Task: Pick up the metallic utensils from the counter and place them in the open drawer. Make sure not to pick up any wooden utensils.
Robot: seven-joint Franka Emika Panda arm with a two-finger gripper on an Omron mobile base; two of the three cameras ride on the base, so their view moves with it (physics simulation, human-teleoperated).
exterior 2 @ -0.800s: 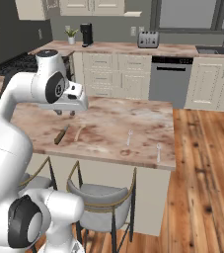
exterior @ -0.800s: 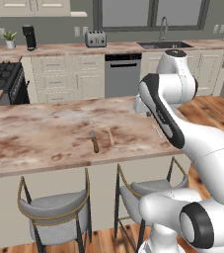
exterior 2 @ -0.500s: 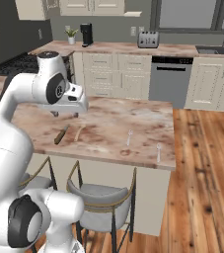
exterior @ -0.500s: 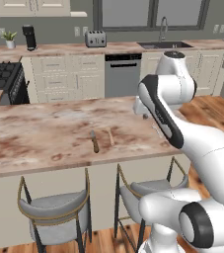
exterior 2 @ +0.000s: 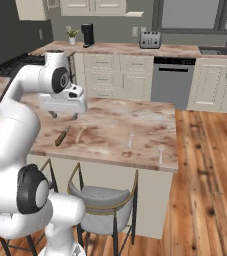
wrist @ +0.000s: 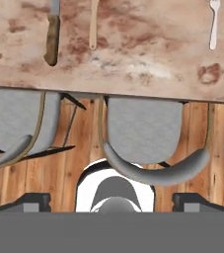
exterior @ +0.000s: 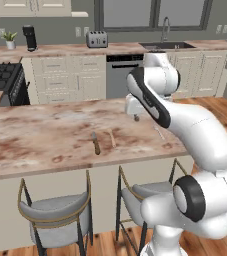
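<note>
On the marbled counter (exterior: 45, 135) (exterior 2: 110, 117) lies a knife (exterior: 95, 143) (exterior 2: 61, 136) (wrist: 52, 34) with a dark brown handle and grey blade. Right beside it is the pale wooden utensil (exterior: 112, 138) (exterior 2: 79, 134) (wrist: 93, 27). A silver fork (exterior 2: 130, 139) (wrist: 213, 24) rests further right, and a second thin silver utensil (exterior 2: 160, 153) (exterior: 158, 132) sits near the counter's right end. My gripper (exterior 2: 64, 116) (exterior: 133, 118) (wrist: 112, 202) hangs open above the counter behind the knife, with nothing between its fingers. The drawer is out of view.
Two grey stools (exterior: 55, 215) (exterior: 145, 192) (wrist: 143, 123) stand tucked under the counter's near edge. Wood floor (exterior 2: 210, 190) runs to the right. A back counter with a toaster (exterior: 97, 39) and sink (exterior: 165, 45) lines the far wall.
The hand has turned and shifted a little to the left over the counter. The utensils have not moved.
</note>
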